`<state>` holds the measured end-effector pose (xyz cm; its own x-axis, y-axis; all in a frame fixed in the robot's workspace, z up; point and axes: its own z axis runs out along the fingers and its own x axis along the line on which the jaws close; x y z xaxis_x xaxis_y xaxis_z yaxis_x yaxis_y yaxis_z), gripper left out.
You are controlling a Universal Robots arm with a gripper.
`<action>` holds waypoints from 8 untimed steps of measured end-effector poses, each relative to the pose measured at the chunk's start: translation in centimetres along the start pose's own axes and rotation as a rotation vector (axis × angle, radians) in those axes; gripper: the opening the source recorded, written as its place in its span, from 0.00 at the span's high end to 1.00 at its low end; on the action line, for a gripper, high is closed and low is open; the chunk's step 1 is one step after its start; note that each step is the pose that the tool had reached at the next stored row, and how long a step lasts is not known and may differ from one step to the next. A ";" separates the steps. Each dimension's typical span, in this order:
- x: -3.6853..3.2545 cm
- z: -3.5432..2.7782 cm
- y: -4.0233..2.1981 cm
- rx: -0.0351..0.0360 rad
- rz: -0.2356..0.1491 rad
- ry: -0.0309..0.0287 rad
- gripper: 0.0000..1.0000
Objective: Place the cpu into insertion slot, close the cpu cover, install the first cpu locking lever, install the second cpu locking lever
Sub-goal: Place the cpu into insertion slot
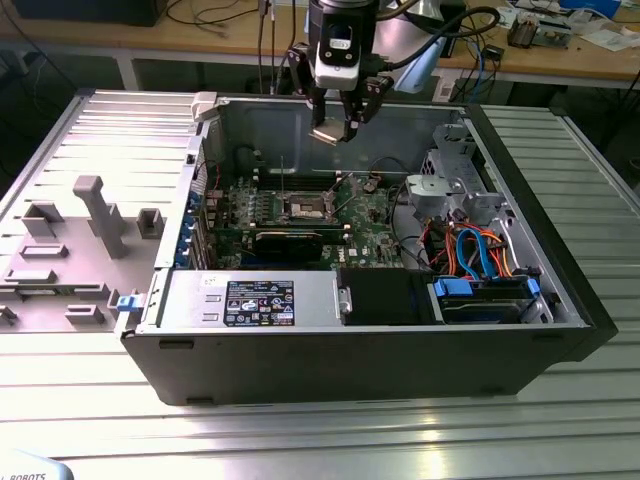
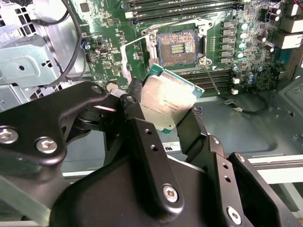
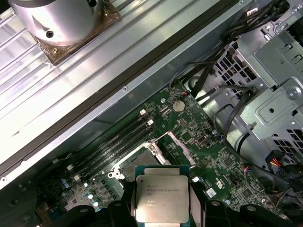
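My gripper (image 1: 336, 124) hangs above the open computer case, shut on the cpu (image 1: 327, 135), which it holds by two opposite edges. In the second wrist view the cpu (image 2: 168, 100) is a square silver-beige chip on a green base, tilted between the black fingers (image 2: 136, 105). The insertion slot (image 2: 177, 47) lies bare on the green motherboard (image 2: 118, 28) a good way below the chip, its dark pin field showing inside a silver rim. The first wrist view shows the cpu (image 3: 162, 198) over the insertion slot (image 3: 137, 161). Two thin levers (image 1: 283, 178) stand up beside the insertion slot (image 1: 303, 208).
The case walls (image 1: 350, 345) ring the board. A metal drive cage (image 1: 450, 185) with orange and blue cables (image 1: 478, 250) sits at the exterior view's right. Black memory slots (image 3: 113, 137) run beside the socket. A grey fixture plate (image 1: 70, 250) lies at the exterior view's left.
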<state>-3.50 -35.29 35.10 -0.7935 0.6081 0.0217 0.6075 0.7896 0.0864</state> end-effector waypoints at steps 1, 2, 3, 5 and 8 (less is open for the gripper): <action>0.00 0.06 0.00 -0.0004 0.007 -0.0006 0.46; 0.00 0.11 -0.01 -0.0006 0.018 -0.0016 0.46; 0.00 0.19 -0.01 -0.0009 0.034 -0.0030 0.46; -0.01 0.32 -0.02 -0.0015 0.063 -0.0054 0.46; -0.01 0.49 -0.04 -0.0020 0.100 -0.0088 0.46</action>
<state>-3.50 -35.29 34.61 -0.7288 0.6844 0.0215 0.6834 0.7250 0.0862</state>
